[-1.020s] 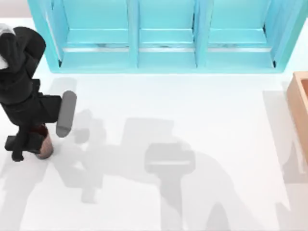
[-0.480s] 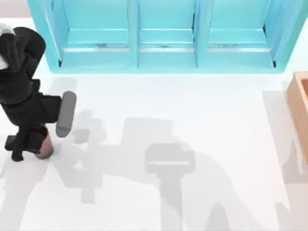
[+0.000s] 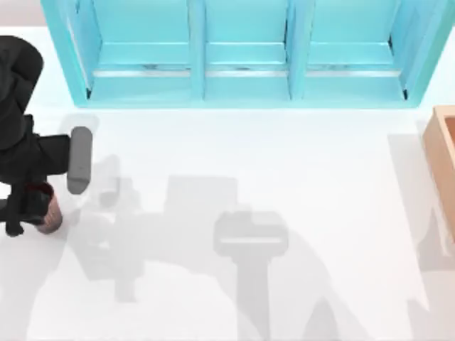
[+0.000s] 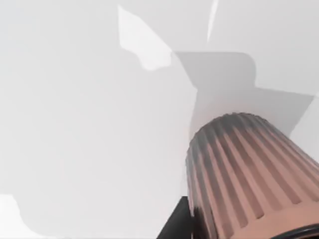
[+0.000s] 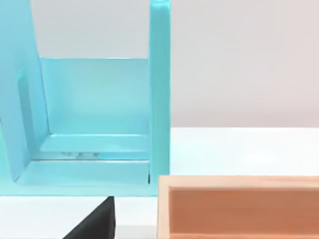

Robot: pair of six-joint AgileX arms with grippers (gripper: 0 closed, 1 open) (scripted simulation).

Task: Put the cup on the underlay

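Since a second ago your left gripper (image 3: 32,213) has drifted left, fingers clamped on the small reddish-brown ribbed cup (image 3: 48,217) at the table's left edge; with no underlay visible, expect a misplaced drop or slip.

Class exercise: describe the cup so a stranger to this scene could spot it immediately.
Start at the turquoise shelf unit along the table's far edge, then look to the near left, under the black left arm. The cup there is small, reddish-brown and finely ribbed.
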